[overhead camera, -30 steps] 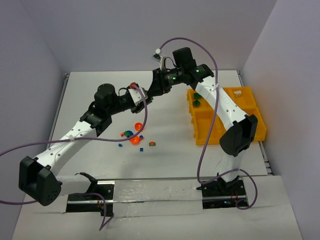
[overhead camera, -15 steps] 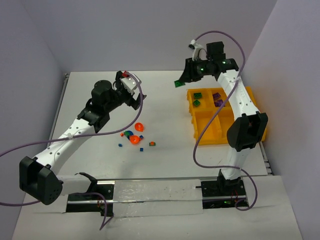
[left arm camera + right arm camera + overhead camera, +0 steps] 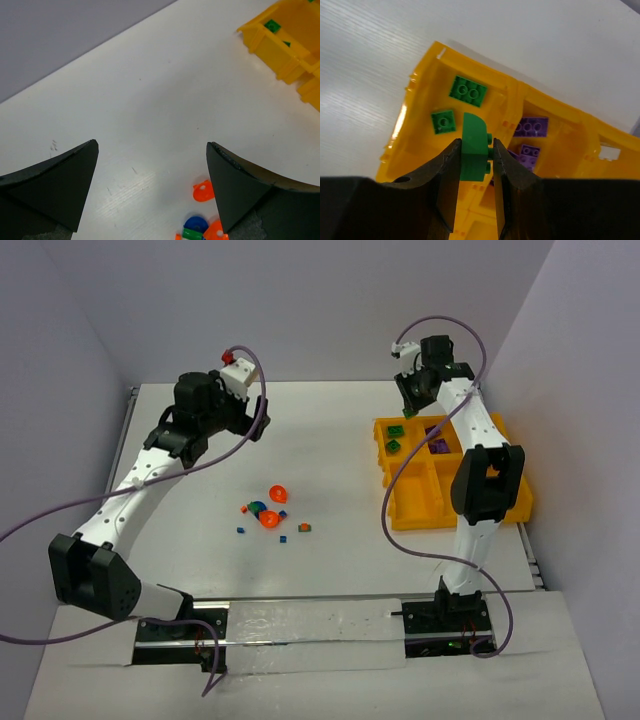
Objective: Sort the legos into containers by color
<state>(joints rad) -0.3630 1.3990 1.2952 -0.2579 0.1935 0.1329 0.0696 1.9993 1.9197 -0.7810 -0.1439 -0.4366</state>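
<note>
green lego (image 3: pixel 472 142) clamped in right hand (image 3: pixel 476 150) over yellow tray (image 3: pixel 412 127); left hand (image 3: pixel 151 145) spread wide, empty.

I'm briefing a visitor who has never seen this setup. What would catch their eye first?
The yellow tray at the table's right, where the right gripper pinches a green piece over the compartment holding two green bricks. Next, the loose cluster of orange dishes and tiny bits mid-table, and the left gripper open wide at far left.

This looks like a robotics lab. Plain grey panels (image 3: pixel 300 300) close in a white table (image 3: pixel 330 440) on three sides, and a left arm (image 3: pixel 140 490) and right arm (image 3: pixel 470 420) with purple cables (image 3: pixel 386 520) are bolted at its near edge.
</note>
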